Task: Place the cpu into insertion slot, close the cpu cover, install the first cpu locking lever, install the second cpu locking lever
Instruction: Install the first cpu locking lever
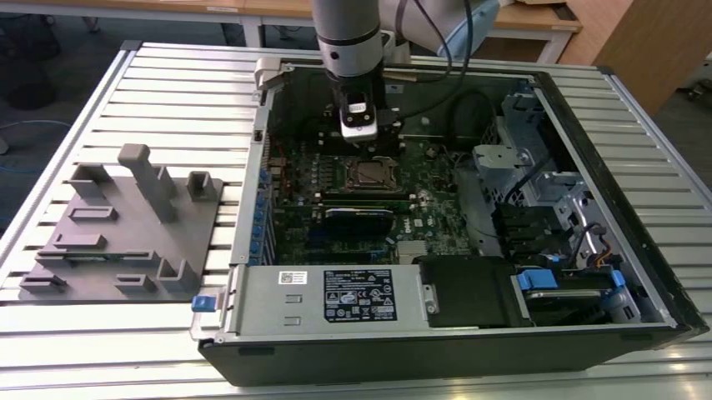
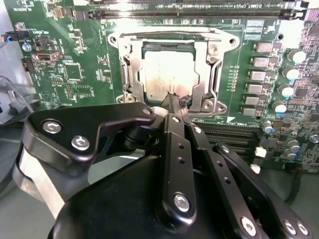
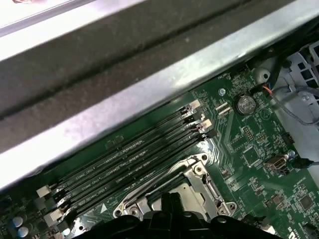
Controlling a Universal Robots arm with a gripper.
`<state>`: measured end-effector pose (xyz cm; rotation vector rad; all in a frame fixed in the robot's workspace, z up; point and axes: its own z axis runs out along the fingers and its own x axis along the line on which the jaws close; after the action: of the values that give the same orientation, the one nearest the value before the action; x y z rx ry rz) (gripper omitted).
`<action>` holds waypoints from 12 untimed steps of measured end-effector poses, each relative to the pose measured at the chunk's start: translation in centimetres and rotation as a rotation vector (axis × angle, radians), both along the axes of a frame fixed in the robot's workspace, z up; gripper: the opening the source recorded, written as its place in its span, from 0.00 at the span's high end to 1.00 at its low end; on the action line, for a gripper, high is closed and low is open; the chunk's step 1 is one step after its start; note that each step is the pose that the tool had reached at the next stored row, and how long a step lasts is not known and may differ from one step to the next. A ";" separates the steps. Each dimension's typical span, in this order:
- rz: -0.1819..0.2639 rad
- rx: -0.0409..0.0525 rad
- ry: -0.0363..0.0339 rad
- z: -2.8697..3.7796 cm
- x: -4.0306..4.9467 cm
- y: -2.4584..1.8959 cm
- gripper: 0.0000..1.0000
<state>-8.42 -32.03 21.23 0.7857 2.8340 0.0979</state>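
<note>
A: Starting at the exterior view's left, what lies there?

B: A grey fixture (image 1: 117, 237) on the slatted worktop (image 1: 67, 350), then the open case (image 1: 623, 292). The arm comes down into it, and the gripper (image 1: 376, 148) hangs just over the slot (image 1: 368, 174) on the board (image 1: 323, 233).

A: And the cpu?

B: In the second wrist view the cpu (image 2: 166, 72) already sits flat in the slot (image 2: 125, 79), with the cover (image 2: 212, 69) down around it, framing its pale metal top.

A: What is the gripper doing?

B: Its fingers are drawn together to a point (image 2: 175, 102) at the near edge of the cover. Whether they pinch a lever there, he cannot tell; nothing is plainly held.

A: How would these parts handle?

B: By his judgement the chip is light, stiff and fragile, best taken by its edges. The cover is thin springy metal; the levers are stiff wire, best pushed at their free ends.

A: What does the first wrist view add?

B: The memory slots (image 3: 129, 159) behind the slot and the case wall (image 3: 149, 89) above, which the second wrist view barely shows.
</note>
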 end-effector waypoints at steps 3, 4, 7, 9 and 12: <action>0.000 -0.0001 0.0002 0.00 0.00 0.00 0.90; 0.000 -0.0001 0.0002 0.00 0.00 0.00 0.90; 0.000 -0.0036 0.0004 0.00 0.02 0.01 0.90; 0.000 -0.0278 0.0035 0.01 0.04 0.00 0.90; 0.000 -0.0762 0.0189 0.00 0.17 0.00 0.90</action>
<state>-8.25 -32.03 21.23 0.7740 2.8368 -0.0175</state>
